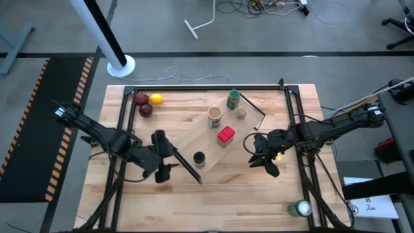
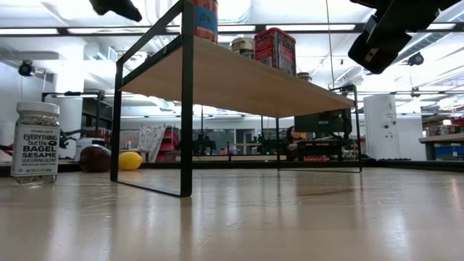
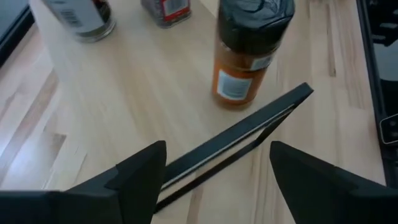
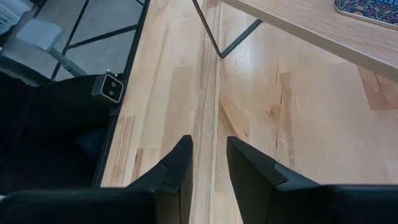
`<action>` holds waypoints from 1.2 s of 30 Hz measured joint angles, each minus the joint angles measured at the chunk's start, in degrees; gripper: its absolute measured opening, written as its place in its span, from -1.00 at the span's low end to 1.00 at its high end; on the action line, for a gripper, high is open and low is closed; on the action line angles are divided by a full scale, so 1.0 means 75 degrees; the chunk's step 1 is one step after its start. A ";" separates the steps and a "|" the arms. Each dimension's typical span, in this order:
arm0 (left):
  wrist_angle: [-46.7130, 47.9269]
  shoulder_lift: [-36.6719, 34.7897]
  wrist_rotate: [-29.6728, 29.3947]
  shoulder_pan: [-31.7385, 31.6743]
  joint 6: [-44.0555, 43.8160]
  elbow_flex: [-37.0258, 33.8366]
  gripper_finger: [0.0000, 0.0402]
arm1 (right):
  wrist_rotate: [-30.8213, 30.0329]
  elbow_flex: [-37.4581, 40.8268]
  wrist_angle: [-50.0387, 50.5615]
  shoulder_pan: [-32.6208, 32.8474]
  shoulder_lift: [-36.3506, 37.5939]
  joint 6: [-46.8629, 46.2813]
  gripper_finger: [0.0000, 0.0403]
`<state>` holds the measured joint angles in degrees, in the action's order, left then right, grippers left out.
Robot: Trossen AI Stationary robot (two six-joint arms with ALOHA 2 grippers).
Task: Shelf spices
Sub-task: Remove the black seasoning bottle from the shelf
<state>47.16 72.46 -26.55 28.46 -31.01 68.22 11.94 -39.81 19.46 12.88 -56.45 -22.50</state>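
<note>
The shelf (image 1: 213, 139) sits skewed on the slatted bench (image 1: 291, 194), its 2 short ends closed by thin black rails; in the low view it stands raised on black legs above the bench top. 5 jars stand on it — the green-lidded jar (image 1: 233, 99) at the far end, the tiny grey-lidded jar (image 1: 241, 114) just beside it, the tan cylindrical jar (image 1: 215, 117) near the middle, the red boxy jar (image 1: 225, 135) next to that, and the black-lidded jar (image 1: 199, 158) near the rail closest to the left arm. The white-lidded jar (image 2: 35, 142) is off the shelf, upright on the bench in the low view, its label reading "Everything but the Bagel Sesame".

The left tool (image 1: 167, 157) hangs over the near rail of the shelf, released, its 2 dark fingers (image 3: 140, 171) spread wide with the black rail showing between them and nothing gripped; the black-lidded jar (image 3: 249, 50), orange inside, stands just beyond them on the board.

The right tool (image 1: 264, 157) is off the other side of the shelf above bare bench; its fingers (image 4: 180, 165) are drawn nearly together with a narrow gap and hold nothing.

2 red fruits (image 1: 143, 104) and a yellow fruit (image 1: 156, 99) lie near the bench's far left corner; a green drink can (image 1: 301, 208) lies by the near right corner.
</note>
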 joint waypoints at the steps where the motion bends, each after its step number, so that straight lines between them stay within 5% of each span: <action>1: -0.0009 0.0142 0.0000 -0.0017 0.0054 0.0106 0.41 | 0.0000 0.0000 0.0000 0.0001 0.0001 0.0000 -0.59; 16: -0.0125 0.1756 -0.0168 -0.0501 0.0476 0.1159 0.74 | 0.0001 0.0000 0.0003 -0.0001 0.0003 0.0003 -0.52; 36: -0.1514 0.1979 0.0199 -0.0832 0.0872 0.1054 0.68 | 0.0000 0.0000 0.0003 -0.0002 0.0003 0.0026 -0.69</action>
<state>35.80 87.31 -25.06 22.23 -24.47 76.12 11.94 -39.81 19.49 12.86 -56.42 -22.31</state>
